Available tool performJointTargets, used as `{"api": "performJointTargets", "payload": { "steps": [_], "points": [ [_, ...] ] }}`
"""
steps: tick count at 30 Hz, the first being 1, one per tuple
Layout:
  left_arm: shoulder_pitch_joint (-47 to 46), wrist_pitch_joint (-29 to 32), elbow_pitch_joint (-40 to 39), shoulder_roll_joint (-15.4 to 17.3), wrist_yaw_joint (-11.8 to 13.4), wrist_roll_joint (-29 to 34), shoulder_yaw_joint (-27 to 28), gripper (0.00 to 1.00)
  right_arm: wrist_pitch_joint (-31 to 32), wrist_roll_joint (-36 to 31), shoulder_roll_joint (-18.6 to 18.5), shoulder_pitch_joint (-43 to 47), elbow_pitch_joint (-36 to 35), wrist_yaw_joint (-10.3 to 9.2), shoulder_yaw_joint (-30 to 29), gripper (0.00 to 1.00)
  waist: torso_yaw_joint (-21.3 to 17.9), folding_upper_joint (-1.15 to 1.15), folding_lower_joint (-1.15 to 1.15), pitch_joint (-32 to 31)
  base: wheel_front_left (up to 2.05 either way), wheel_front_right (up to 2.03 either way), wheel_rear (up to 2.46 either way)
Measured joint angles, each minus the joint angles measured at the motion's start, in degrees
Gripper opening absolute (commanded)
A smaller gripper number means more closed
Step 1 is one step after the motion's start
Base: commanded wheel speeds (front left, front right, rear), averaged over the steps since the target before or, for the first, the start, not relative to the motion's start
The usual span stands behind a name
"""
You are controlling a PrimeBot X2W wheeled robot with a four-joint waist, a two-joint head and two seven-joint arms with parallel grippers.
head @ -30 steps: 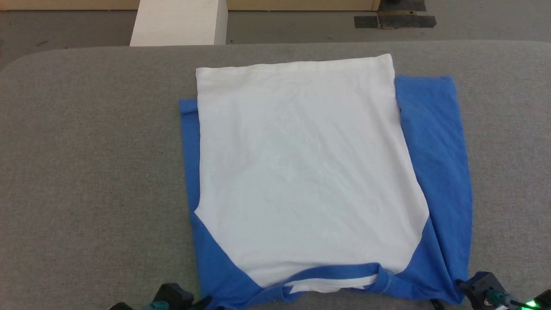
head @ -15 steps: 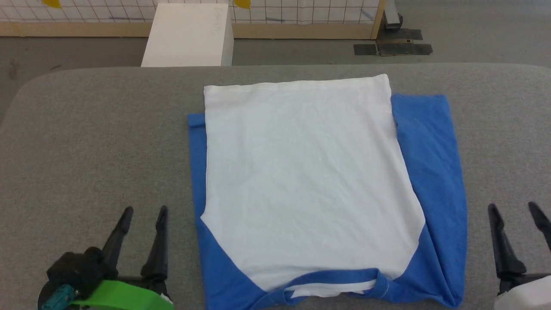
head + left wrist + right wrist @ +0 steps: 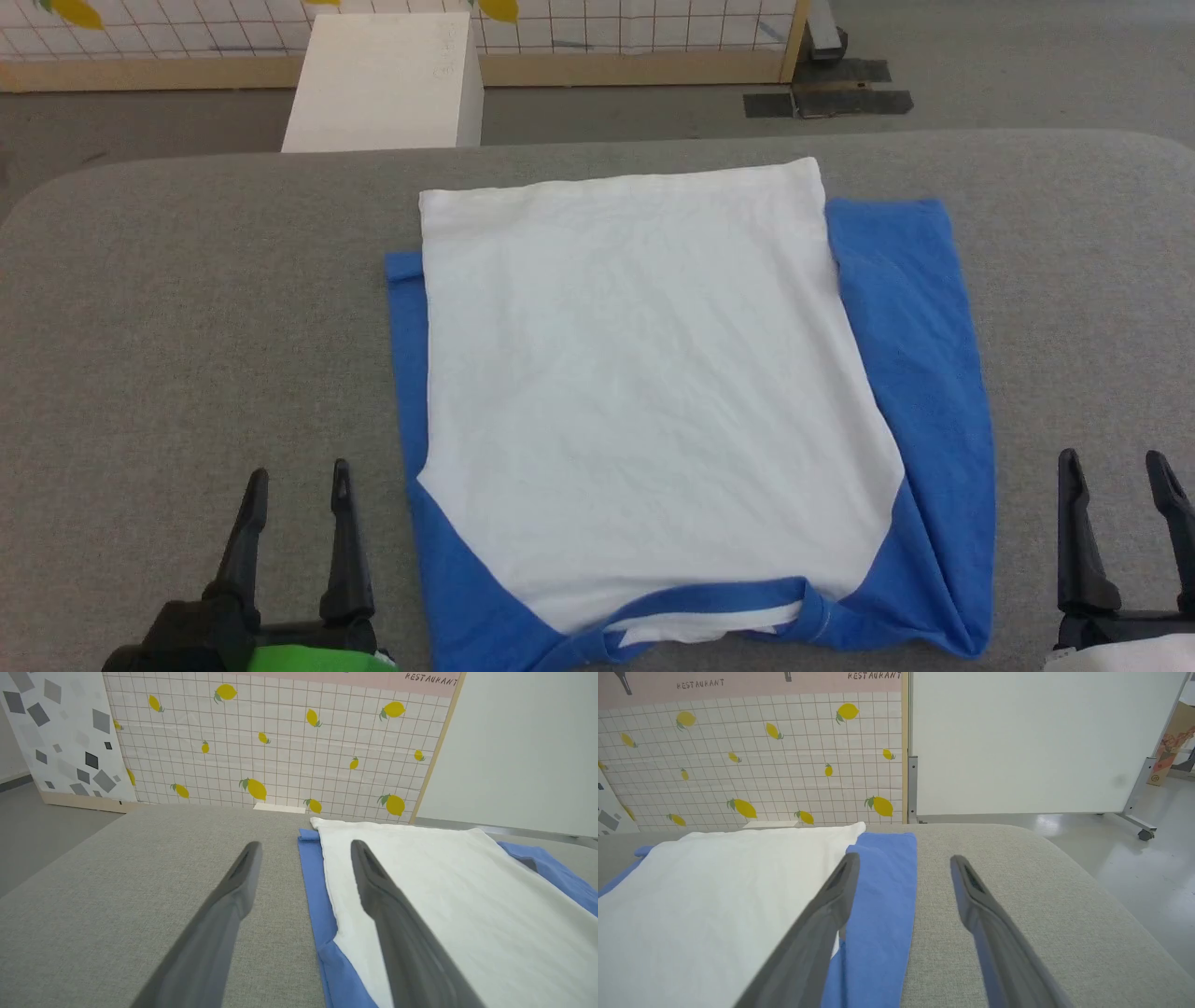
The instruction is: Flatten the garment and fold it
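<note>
Both spread and empty in head view, left gripper point(image 3: 298, 469) and right gripper point(image 3: 1111, 455) flank the garment point(image 3: 644, 392), flat on the table point(image 3: 187, 308). Left wrist view: fingers point(image 3: 233, 891) apart, garment at right. Right wrist view: fingers apart, garment at left.

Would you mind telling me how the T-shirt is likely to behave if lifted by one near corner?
Probably floppy: the garment lies flat with soft creases, so a lifted corner would likely drape. It looks thin and light. On the grey fabric tabletop, pushing may bunch it.
</note>
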Motion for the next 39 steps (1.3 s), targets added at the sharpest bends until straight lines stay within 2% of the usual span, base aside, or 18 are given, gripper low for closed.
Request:
{"api": "performJointTargets", "payload": {
  "steps": [3,6,9,14,17,21,25,32,39],
  "points": [
    [-1.7,0.0,1.3,1.2,-4.0,0.0,1.4,1.0,-0.4,0.0,0.0,-0.6,0.0,0.0,-0.6,1.0,0.1,0.0,0.0,1.0,0.0,0.0,0.0],
    [-7.6,1.9,2.5,5.7,-8.7,0.0,1.5,1.0,-0.4,-0.2,0.0,-2.2,-0.9,0.0,-0.8,1.0,0.3,0.0,0.0,2.4,0.0,0.0,0.0],
    [-16.2,8.0,2.6,10.4,-12.7,-0.5,1.8,1.0,0.0,-0.4,0.0,-4.4,-2.4,0.0,-0.6,1.0,0.6,0.0,0.0,4.2,0.0,0.0,0.0],
    [-32.0,21.7,3.8,17.1,-18.8,-4.5,2.4,1.0,1.0,-0.4,0.0,-7.5,-5.4,0.0,0.7,1.0,1.0,0.0,0.0,8.2,0.0,0.0,0.0],
    [-40.1,28.6,7.7,20.3,-21.3,-6.9,1.9,1.0,1.8,-0.2,0.0,-9.3,-6.2,0.0,2.0,1.0,1.1,0.0,0.0,11.0,0.0,0.0,0.0],
    [-48.1,35.3,12.5,22.5,-23.1,-10.9,-1.3,1.0,2.2,-0.2,0.0,-11.2,-6.3,0.0,2.7,1.0,1.0,0.0,0.0,15.2,0.0,0.0,0.0],
    [-51.8,38.9,16.5,24.0,-23.5,-14.2,-5.4,1.0,1.9,-0.2,0.0,-12.7,-5.8,0.0,3.2,1.0,0.7,0.0,0.01,19.1,0.0,0.0,0.0],
    [-55.5,39.3,20.1,27.5,-23.5,-17.7,-12.3,1.0,1.6,-0.3,0.0,-14.6,-5.4,0.0,3.2,1.0,-0.4,0.0,0.01,25.0,0.0,0.0,0.0],
    [-58.0,37.8,22.7,28.8,-23.5,-19.9,-16.1,1.0,1.6,-0.3,0.0,-15.1,-5.5,0.0,2.8,1.0,-1.7,0.0,0.01,29.2,0.0,0.0,0.0]
  ]
}}
